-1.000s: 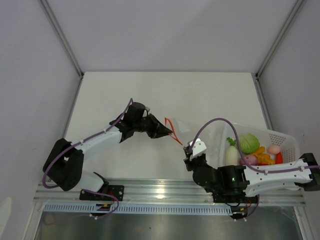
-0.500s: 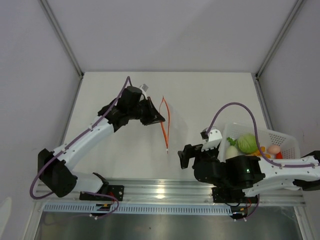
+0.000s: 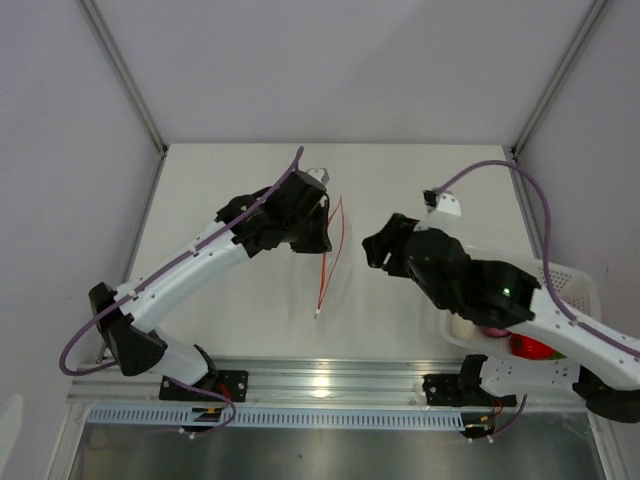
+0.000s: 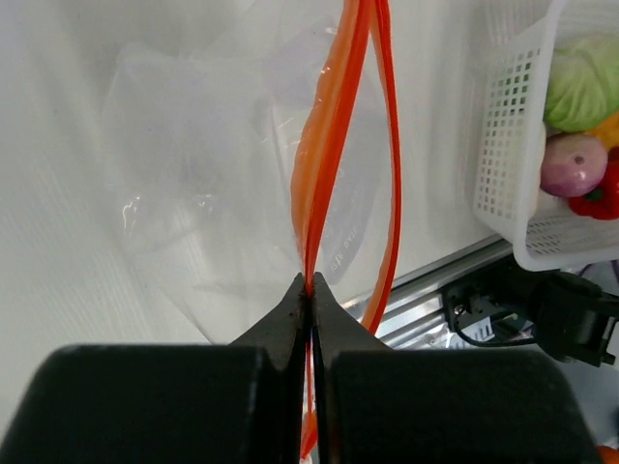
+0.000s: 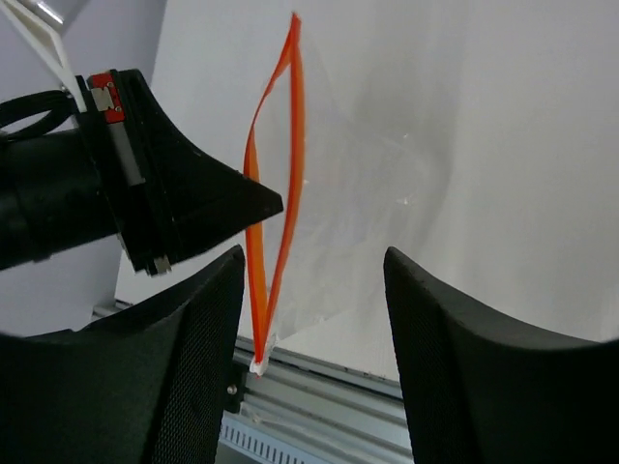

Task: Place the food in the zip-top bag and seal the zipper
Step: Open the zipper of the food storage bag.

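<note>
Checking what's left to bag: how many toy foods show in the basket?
4, all in the white basket: green round cabbage uppermost, a sliver of orange-yellow piece beside it, pink one below, red pepper lowest. The right arm covers the basket overhead; more may be hidden.

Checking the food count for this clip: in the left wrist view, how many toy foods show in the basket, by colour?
Green food: 1
Pink food: 1
Red food: 1
Yellow-orange food: 1, only a sliver at the frame edge
Total: 4 showing in the basket; more may be hidden.
</note>
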Robot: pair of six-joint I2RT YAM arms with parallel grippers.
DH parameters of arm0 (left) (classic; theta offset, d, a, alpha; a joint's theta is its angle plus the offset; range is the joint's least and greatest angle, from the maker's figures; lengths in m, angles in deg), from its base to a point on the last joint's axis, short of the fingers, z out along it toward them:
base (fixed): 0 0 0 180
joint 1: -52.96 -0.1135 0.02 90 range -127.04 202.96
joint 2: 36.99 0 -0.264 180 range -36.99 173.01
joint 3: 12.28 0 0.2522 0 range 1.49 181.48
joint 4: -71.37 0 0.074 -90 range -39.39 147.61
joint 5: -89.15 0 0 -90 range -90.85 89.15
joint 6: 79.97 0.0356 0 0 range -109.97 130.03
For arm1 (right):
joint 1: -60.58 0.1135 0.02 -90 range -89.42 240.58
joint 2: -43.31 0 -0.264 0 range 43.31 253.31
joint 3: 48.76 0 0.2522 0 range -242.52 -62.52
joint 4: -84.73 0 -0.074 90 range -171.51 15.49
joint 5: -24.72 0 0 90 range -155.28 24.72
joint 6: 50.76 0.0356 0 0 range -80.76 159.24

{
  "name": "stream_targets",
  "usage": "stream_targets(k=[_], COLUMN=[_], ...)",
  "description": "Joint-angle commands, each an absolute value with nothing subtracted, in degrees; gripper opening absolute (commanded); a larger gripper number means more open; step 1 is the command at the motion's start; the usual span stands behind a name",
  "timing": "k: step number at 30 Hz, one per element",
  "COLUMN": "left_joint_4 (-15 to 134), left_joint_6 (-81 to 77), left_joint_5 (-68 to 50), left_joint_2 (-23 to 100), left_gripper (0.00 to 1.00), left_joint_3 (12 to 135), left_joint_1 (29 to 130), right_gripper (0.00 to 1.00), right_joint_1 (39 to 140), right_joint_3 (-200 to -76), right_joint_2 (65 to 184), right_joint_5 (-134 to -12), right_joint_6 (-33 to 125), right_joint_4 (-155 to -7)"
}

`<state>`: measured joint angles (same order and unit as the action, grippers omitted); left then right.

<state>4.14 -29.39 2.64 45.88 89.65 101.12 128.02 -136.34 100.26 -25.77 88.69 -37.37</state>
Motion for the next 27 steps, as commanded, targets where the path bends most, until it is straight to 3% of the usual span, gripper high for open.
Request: stream_targets(k=[1,5,15,18,21,22,24,27], left_joint_4=[-1.7,-1.4,0.7,1.3,1.3,0.8,-0.3,-1.6], left_joint_6=[-29.8,-30.8,-32.2,-32.2,-31.8,-31.5,-30.4,-27.8], left_joint_5=[8.6,8.6,7.2,6.5,6.2,6.3,6.9,7.1], left_joint_2=[48.7,49.7,49.0,48.6,48.1,47.9,47.7,47.0], left_gripper=[0.01,0.01,0.01,0.01,0.01,0.01,0.01,0.01], left_joint_3=[94.3,94.4,94.5,94.8,95.4,95.5,96.2,96.6], left_joint_1=[103.8,105.7,105.9,105.9,105.9,105.9,105.9,105.9], right_gripper=[0.62,0.63,0.61,0.52,0.28,0.15,0.13,0.01], right_joint_1=[122.6,118.5,118.6,118.4,117.9,117.7,116.7,113.4], right_joint_3=[-138.1,-137.4,-133.7,-131.5,-129.3,-128.8,-128.1,-125.5], right_joint_2=[106.1,109.7,112.0,112.9,113.5,113.2,112.6,110.0], right_joint_5=[-38.5,-47.9,-50.2,-51.3,-50.0,-49.4,-48.0,-47.5], right_joint_6=[88.7,89.3,90.7,91.1,91.6,91.6,91.8,91.1], right_joint_4=[-36.5,-39.1,-40.6,-42.1,-41.9,-41.3,-40.0,-37.6])
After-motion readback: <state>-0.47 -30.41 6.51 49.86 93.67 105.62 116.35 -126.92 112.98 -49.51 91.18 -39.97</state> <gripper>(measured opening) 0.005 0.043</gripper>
